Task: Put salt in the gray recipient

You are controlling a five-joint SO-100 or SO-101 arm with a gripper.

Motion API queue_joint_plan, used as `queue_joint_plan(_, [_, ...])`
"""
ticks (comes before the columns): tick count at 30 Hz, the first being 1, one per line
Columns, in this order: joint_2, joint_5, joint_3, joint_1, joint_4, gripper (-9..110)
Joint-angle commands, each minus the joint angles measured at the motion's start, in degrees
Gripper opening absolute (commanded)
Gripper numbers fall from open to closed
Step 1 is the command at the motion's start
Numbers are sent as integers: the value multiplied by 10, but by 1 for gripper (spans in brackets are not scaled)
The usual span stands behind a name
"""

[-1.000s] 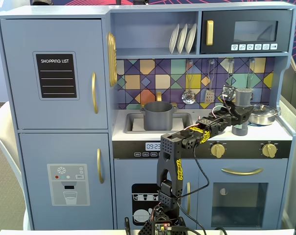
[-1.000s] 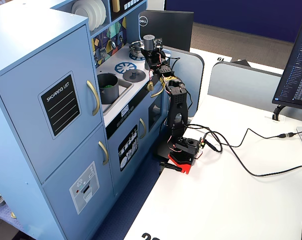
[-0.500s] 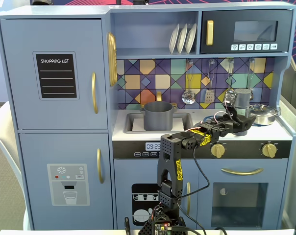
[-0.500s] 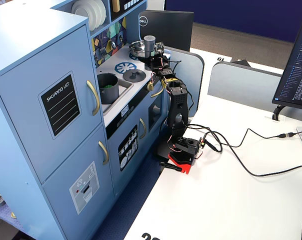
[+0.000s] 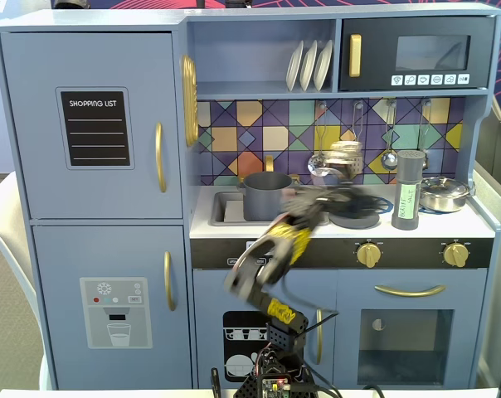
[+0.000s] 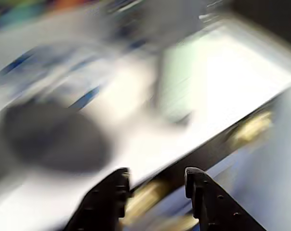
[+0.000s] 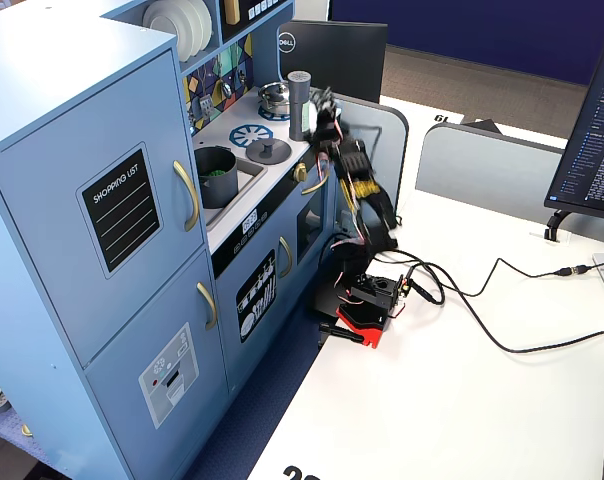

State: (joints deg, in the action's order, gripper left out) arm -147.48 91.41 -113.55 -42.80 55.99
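The salt stands upright on the counter between the stove burners, and nothing holds it; it is the tall gray shaker in the other fixed view. The gray recipient sits in the sink at the left, with something green inside it. My gripper is open, with nothing between its black fingers. The wrist view is badly smeared; a pale green smudge looks like the salt's label. My arm is a motion blur between the pot and the salt.
A flat gray lid with a knob lies beside a stove burner. A shiny steel pan sits at the counter's far right. Gold knobs line the front panel. Cables trail over the white desk.
The gripper held the salt raised, lowered it to the counter, and has let go. The arm has swung away to the left, and the salt stays standing.
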Motion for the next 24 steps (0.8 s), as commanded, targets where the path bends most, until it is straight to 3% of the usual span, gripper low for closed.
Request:
queue_joint_plan(1, [-173,112,-110,208,181,0])
queue_joint_plan(2, [-198,146,-156,250,193,0])
queue_joint_plan(5, [-230,78,-305,345,172,0])
queue_joint_plan(13, [-292,-51,-608,430,25,0])
queue_joint_plan(20, [-370,-13,-650,435,200,3])
queue_joint_plan(24, [-370,-36,-650,424,200,4])
